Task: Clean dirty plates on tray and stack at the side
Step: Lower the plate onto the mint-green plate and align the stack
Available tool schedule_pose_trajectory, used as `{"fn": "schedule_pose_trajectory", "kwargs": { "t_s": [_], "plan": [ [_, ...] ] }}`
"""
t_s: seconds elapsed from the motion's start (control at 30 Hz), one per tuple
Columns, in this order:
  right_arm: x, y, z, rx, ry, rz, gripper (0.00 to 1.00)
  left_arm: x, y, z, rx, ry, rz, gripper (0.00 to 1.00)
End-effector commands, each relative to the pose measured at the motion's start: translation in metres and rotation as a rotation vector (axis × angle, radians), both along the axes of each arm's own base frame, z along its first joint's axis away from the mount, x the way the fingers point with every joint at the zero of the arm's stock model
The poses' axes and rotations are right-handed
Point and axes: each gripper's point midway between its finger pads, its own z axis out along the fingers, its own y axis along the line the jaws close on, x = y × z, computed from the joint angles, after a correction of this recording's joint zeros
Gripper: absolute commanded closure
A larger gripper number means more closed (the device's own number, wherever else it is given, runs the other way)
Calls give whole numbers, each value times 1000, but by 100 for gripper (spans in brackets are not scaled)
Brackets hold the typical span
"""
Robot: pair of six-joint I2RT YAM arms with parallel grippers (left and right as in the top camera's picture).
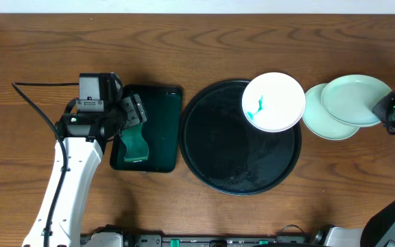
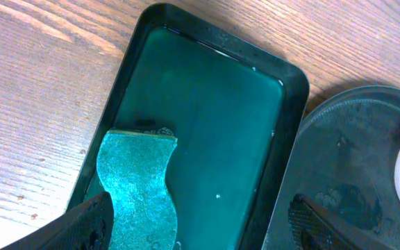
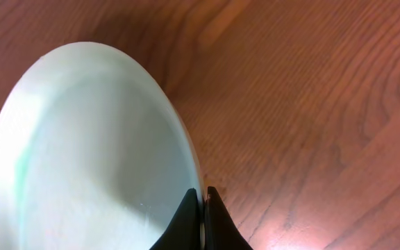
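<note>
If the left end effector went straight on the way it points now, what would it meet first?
Most likely the green sponge lying in the rectangular green tray, just ahead of the open left end effector; depth is unclear, so perhaps the tray floor beside it.

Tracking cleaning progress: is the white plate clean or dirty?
Dirty. The white plate has a green smear left of its centre, seen in the overhead view.

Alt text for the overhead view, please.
A white plate smeared green sits on the black tray, far right. The right pincer pinches the top mint plate, overlapping a second mint plate; the open left pincer hovers over a sponge in a green tray.
</note>
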Motion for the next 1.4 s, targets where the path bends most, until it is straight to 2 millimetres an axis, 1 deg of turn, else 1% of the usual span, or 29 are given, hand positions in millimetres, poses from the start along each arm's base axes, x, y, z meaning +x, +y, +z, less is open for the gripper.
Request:
{"fn": "schedule_pose_trajectory", "kwargs": {
  "t_s": [0.0,0.23,0.43,0.5,0.53,0.6,0.67,0.7,0.9,1.0,1.37],
  "plan": [
    [-2,-5,-2,5,0,-24,99,4,0,8,1,-21,-3,19],
    [-5,-4,-4,10,14,-25,99,4,0,8,1,-21,-3,19],
    [-7,-7,-4,-7,25,-37,99,4,0,8,1,-21,-3,19],
    [-11,-12,-6,-33,46,-57,99,4,0,8,1,-21,-3,19],
    [-15,-19,-8,-57,68,-93,99,4,0,8,1,-21,-3,19],
    [-17,-22,-14,-57,85,-106,99,4,0,8,1,-21,-3,19],
    [-19,-24,-23,-44,107,-119,99,4,0,8,1,-21,-3,19],
    [-20,-25,-34,-29,130,-127,99,4,0,8,1,-21,-3,19],
    [-27,-20,-76,31,246,-119,99,4,0,8,1,-21,-3,19],
    [-31,-16,-89,59,285,-113,99,4,0,8,1,-21,-3,19],
    [-26,-9,-91,97,267,-96,99,4,0,8,1,-21,-3,19]
  ]
}}
